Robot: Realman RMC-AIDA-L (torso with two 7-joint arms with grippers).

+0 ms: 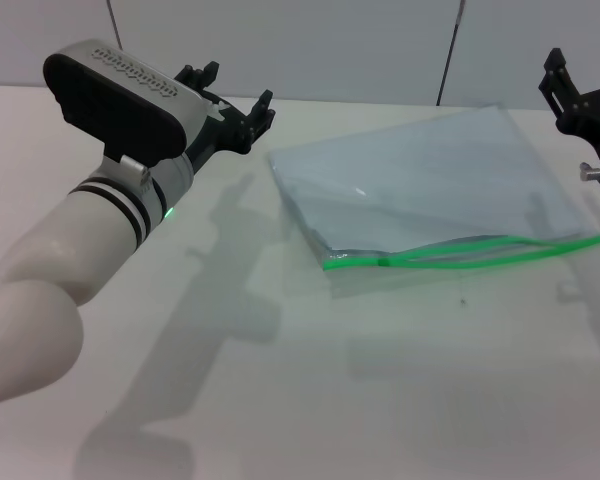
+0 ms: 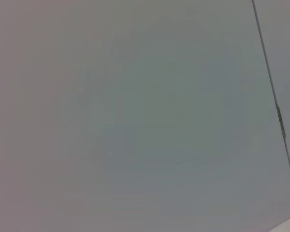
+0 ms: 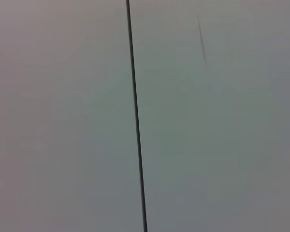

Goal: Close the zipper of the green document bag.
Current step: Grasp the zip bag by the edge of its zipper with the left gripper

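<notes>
Left gripper (image 1: pixel 238 92): raised over the desk (image 1: pixel 310 390), fingers spread wide, holding nothing.
Green document bag (image 1: pixel 420 180): flat on the desk, just right of the left gripper, apart from it.
Zipper (image 1: pixel 460 251): along the bag's near edge, strips gaping in the middle.
Right gripper (image 1: pixel 583 72): raised just beyond the bag's far right corner, fingers apart, holding nothing.

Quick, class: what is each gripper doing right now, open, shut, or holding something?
Left gripper: open, holding nothing, raised left of the green document bag.
Right gripper: open, holding nothing, at the bag's far right.
</notes>
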